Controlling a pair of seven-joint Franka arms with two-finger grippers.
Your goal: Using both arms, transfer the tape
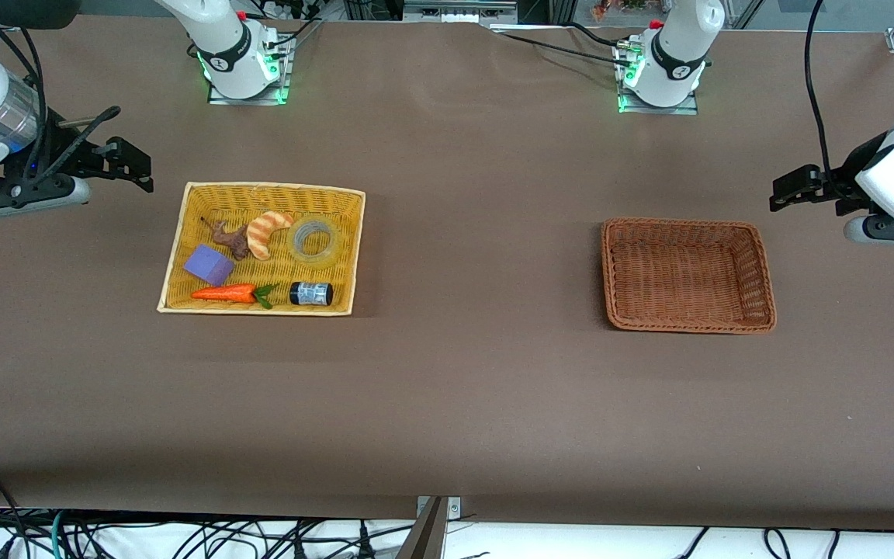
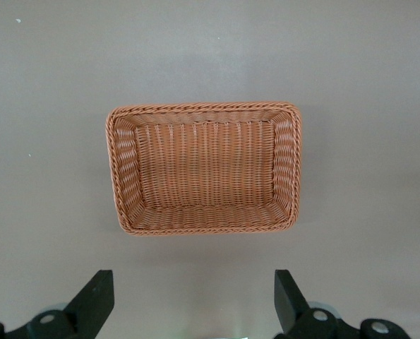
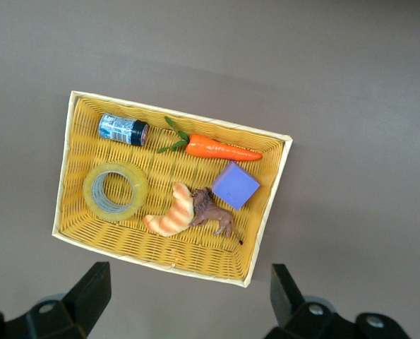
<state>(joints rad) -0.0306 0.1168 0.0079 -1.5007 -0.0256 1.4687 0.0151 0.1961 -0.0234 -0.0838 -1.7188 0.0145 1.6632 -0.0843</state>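
The tape (image 1: 316, 240), a translucent yellowish ring, lies flat in the yellow basket (image 1: 175, 260), at the corner toward the left arm's end; it also shows in the right wrist view (image 3: 115, 191). My right gripper (image 1: 130, 167) is open and empty, high over the table beside the yellow basket at the right arm's end. My left gripper (image 1: 790, 189) is open and empty, high over the table beside the brown basket (image 1: 761, 272) at the left arm's end. The brown basket (image 2: 291, 169) is empty.
In the yellow basket with the tape lie a black-capped cylinder (image 1: 311, 293), a toy carrot (image 1: 226, 293), a purple block (image 1: 209, 265), a croissant (image 1: 265, 230) and a brown animal figure (image 1: 231, 239). Brown table (image 1: 478, 388) between the baskets.
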